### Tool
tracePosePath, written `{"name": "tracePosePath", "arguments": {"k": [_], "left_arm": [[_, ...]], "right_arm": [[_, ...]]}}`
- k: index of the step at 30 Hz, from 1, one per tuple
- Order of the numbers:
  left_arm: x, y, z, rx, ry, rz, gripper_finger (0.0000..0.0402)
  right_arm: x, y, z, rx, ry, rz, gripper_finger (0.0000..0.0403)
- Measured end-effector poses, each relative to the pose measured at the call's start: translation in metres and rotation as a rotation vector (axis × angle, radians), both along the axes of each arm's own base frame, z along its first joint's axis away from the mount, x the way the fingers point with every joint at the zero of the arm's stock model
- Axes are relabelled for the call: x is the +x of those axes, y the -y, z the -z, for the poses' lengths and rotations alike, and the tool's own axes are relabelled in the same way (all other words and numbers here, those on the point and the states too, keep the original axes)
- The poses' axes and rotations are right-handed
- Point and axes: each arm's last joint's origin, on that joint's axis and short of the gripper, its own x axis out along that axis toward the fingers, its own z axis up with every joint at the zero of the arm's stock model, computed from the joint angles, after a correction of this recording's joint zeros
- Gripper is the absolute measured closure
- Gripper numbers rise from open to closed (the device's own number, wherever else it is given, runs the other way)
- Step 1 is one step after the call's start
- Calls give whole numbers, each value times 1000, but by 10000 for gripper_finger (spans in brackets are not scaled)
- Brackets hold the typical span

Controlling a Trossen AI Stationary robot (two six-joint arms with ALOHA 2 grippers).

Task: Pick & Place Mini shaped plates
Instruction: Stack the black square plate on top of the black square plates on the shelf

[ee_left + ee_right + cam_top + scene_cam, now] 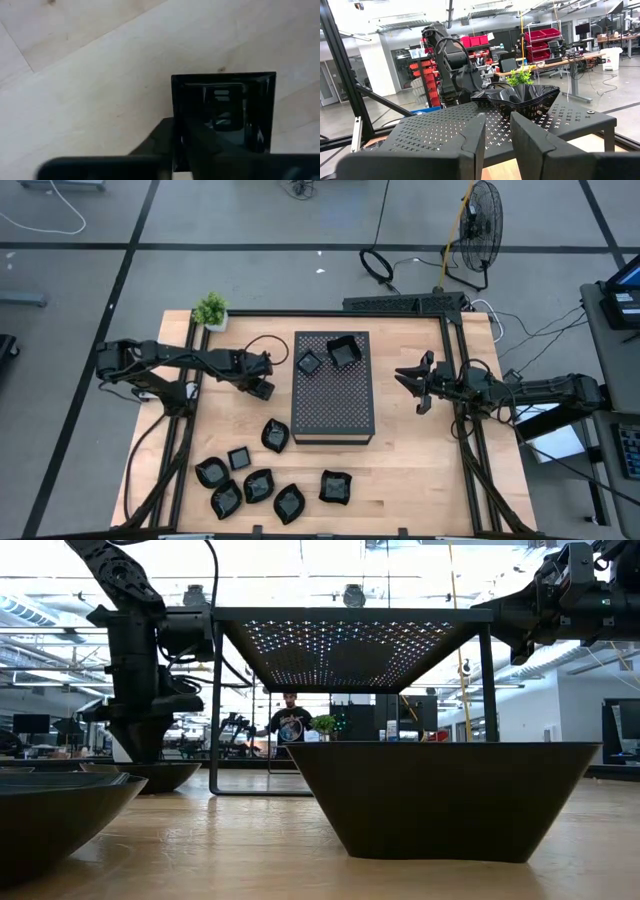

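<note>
Black mini plates: two [341, 353] sit on the perforated box [333, 405]; seven [258, 484] wait on the table [420, 470]. Left gripper [262, 389] pinches a square plate [235, 100] beside the box; right gripper [413, 383] hovers, fingers apart, empty

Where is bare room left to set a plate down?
Free: the perforated box top nearer than its two plates, and the table between box and right gripper. Crowded: the near-left cluster of plates.

left jaws' tips blurred, square plate [235, 107] part-hidden
</note>
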Motion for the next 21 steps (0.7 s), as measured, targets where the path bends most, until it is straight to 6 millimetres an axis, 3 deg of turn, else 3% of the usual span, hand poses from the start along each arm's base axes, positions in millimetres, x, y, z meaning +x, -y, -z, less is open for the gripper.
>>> {"name": "tracePosePath", "arguments": {"k": [2, 8, 12, 21], "left_arm": [[0, 0, -1, 0, 7, 4, 389], [0, 0, -18, 8, 31, 15, 393], [-1, 0, -50, 43, 96, 40, 395], [-13, 1, -144, 254, 338, 26, 396]], "right_arm": [[0, 0, 0, 0, 0, 0, 326], [0, 0, 0, 0, 0, 0, 326], [0, 0, 0, 0, 0, 0, 326], [0, 0, 0, 0, 0, 0, 326]]}}
